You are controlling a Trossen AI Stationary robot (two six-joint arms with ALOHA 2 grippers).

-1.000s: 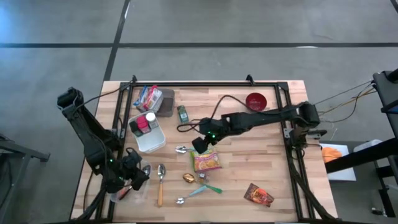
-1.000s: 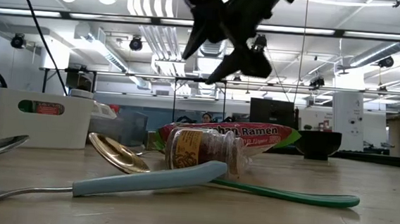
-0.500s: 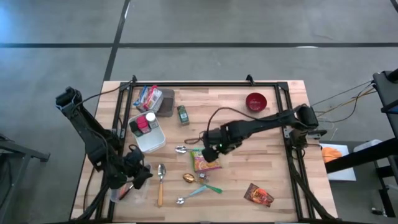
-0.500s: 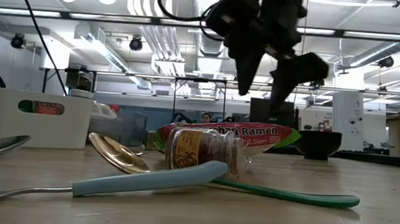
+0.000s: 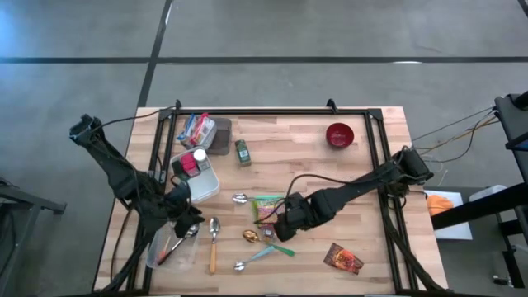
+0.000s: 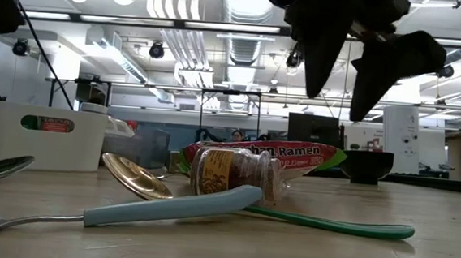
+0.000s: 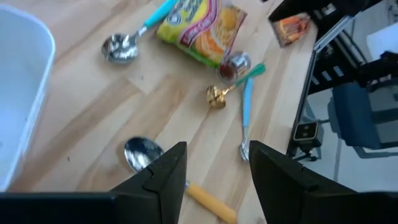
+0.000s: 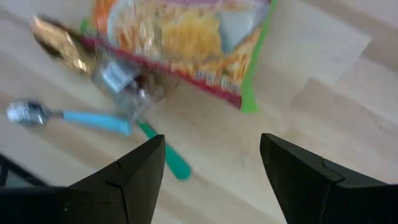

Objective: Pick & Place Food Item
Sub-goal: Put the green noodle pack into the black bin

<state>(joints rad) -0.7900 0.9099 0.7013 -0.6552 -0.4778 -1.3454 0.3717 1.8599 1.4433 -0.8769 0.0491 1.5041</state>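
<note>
Mid-table, just beside spice jar [image 5: 268, 233]: ramen packet [image 5: 268, 207], flat. Probably light, crinkly, slippery film, brittle noodles; pinch at edge. Right gripper [image 5: 280, 228] hovered above, fingers apart, empty. Left gripper [image 5: 186, 216] parted, empty.

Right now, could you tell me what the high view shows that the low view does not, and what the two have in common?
Only the high view shows the red bowl, the dark snack packet near the front edge and the wooden-handled spoon. Only the low view shows the room's ceiling lights and the right gripper from the side, open and hanging above the table. Both show the ramen packet, the small spice jar, the blue-handled spoon and the green-handled utensil.
</note>
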